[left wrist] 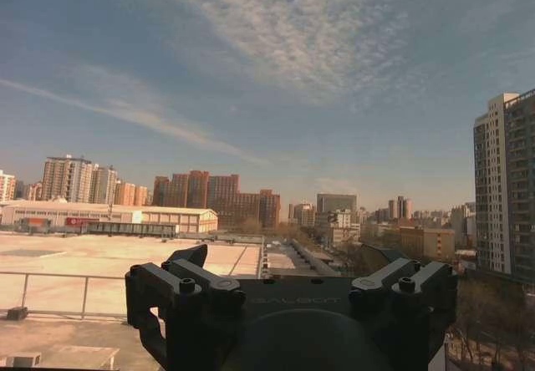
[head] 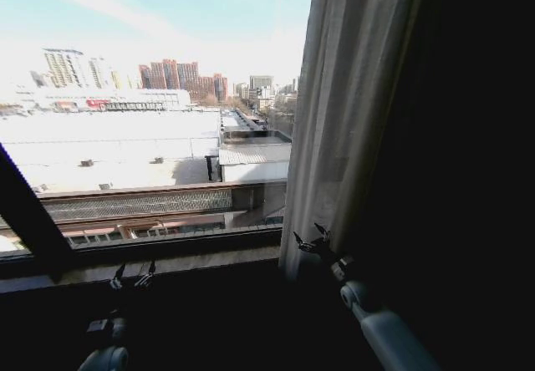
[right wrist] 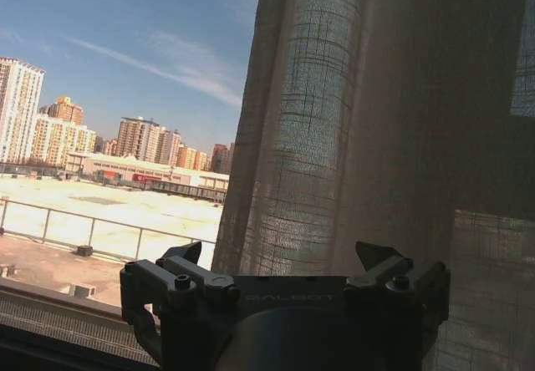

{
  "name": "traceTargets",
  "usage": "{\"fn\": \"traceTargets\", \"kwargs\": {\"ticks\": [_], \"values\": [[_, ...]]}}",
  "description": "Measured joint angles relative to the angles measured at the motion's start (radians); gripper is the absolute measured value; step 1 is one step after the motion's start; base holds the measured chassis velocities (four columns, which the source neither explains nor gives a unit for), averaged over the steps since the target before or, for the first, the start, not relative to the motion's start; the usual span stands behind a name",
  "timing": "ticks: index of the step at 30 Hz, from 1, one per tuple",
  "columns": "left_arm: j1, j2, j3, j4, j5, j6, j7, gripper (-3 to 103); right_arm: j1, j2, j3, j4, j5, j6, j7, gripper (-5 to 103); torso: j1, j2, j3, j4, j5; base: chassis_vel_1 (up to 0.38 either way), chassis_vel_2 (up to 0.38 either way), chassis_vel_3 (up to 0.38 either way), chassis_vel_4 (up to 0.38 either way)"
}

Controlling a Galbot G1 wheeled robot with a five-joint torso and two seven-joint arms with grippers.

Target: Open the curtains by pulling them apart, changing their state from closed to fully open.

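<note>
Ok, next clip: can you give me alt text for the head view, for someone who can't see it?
A sheer curtain hangs gathered at the right of a window, leaving the glass bare onto sunlit rooftops and distant towers. The right claw sits open at the curtain's lower edge, while the left claw waits in front of the window, also open.

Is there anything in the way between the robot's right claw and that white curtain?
Nothing visible. The right tool sits open right at the curtain's inner edge, low down near the window sill, with no object between them. The left tool hangs open by the bare window glass.
</note>
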Motion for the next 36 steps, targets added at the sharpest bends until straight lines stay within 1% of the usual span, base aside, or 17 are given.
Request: {"fn": "traceTargets", "kwargs": {"ticks": [5, 8, 12, 14, 16, 18, 19, 21, 25, 28, 35, 36], "values": [[0.000, 0.000, 0.000, 0.000, 0.000, 0.000, 0.000, 100, 0.021, 0.003, -0.003, -0.028, -0.006, 0.006, 0.000, 100, 0.000, 0.000, 0.000, -0.0002, 0.0000, -0.010, 0.008, 0.007, -0.003], [0.000, 0.000, 0.000, 0.000, 0.000, 0.000, 0.000, 100, 0.029, 0.006, -0.001, -0.050, -0.003, 0.014, -0.043, 100, -0.001, 0.000, 0.000, -0.0002, -0.0002, 0.000, 0.000, 0.000, 0.000], [0.000, 0.000, 0.000, 0.000, 0.000, 0.000, 0.000, 100, 0.032, 0.013, -0.004, -0.060, -0.006, 0.017, -0.062, 100, -0.001, 0.000, 0.000, 0.0000, -0.0002, 0.000, 0.000, 0.000, 0.000], [0.000, 0.000, 0.000, 0.000, 0.000, 0.000, 0.001, 100, 0.037, 0.019, -0.015, -0.061, -0.010, 0.016, -0.034, 100, -0.001, 0.000, 0.000, 0.0000, 0.0000, 0.000, 0.000, 0.000, 0.000], [0.000, 0.000, 0.000, 0.000, 0.000, 0.000, 0.001, 100, 0.039, 0.021, -0.019, -0.062, -0.012, 0.015, -0.022, 100, -0.001, 0.000, 0.000, -0.0001, 0.0000, 0.000, 0.000, 0.000, 0.000], [0.000, 0.000, 0.000, 0.000, 0.000, 0.000, 0.001, 100, 0.060, 0.032, -0.033, -0.073, -0.027, 0.009, 0.020, 100, -0.001, 0.000, 0.000, -0.0002, 0.0000, 0.000, 0.000, 0.000, 0.000], [0.000, 0.000, 0.000, 0.000, 0.000, 0.000, 0.001, 100, 0.060, 0.032, -0.033, -0.073, -0.027, 0.009, 0.020, 100, -0.001, 0.000, 0.000, -0.0002, 0.0000, 0.000, 0.000, 0.000, 0.000], [0.000, 0.000, 0.000, 0.000, 0.000, 0.000, 0.001, 100, 0.104, 0.042, -0.049, -0.110, -0.035, 0.006, 0.046, 100, 0.000, 0.000, 0.000, -0.0001, 0.0000, 0.000, 0.000, 0.000, 0.000], [0.000, 0.000, 0.000, 0.000, 0.000, 0.000, 0.001, 100, 0.135, 0.048, -0.059, -0.137, -0.036, 0.006, 0.053, 100, 0.000, 0.000, 0.000, 0.0001, -0.0001, 0.000, 0.000, 0.000, 0.000], [0.000, 0.000, 0.000, 0.000, 0.000, 0.000, 0.001, 100, 0.200, 0.068, -0.097, -0.181, -0.038, -0.009, 0.085, 100, 0.000, 0.000, 0.000, -0.0001, -0.0002, 0.000, 0.000, 0.000, 0.000], [0.000, 0.000, 0.000, 0.000, 0.000, 0.000, 0.001, 100, 0.246, 0.100, -0.121, -0.227, -0.060, -0.009, 0.117, 100, 0.000, 0.000, 0.000, 0.0001, -0.0001, 0.000, 0.000, 0.000, 0.000], [0.000, 0.000, 0.000, 0.000, 0.000, 0.000, 0.001, 100, 0.251, 0.103, -0.124, -0.235, -0.071, -0.008, 0.118, 103, 0.000, 0.000, 0.000, 0.0000, -0.0001, 0.000, 0.000, 0.000, 0.000]]}}
